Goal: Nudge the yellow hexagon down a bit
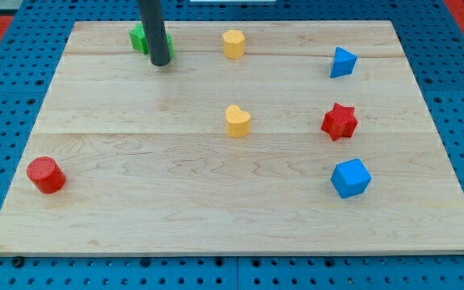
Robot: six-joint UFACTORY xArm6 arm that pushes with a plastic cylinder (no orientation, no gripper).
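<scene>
The yellow hexagon (233, 43) sits near the view's top edge of the wooden board, a little right of centre. My tip (160, 61) is to its left, about ninety pixels away, right in front of a green block (142, 38) that the rod partly hides. A yellow heart (238, 121) lies below the hexagon near the board's middle.
A blue triangular block (342, 62) is at the top right. A red star (339, 122) sits at the right, with a blue cube (350, 178) below it. A red cylinder (46, 175) is at the left. The board (135, 209) lies on a blue pegboard.
</scene>
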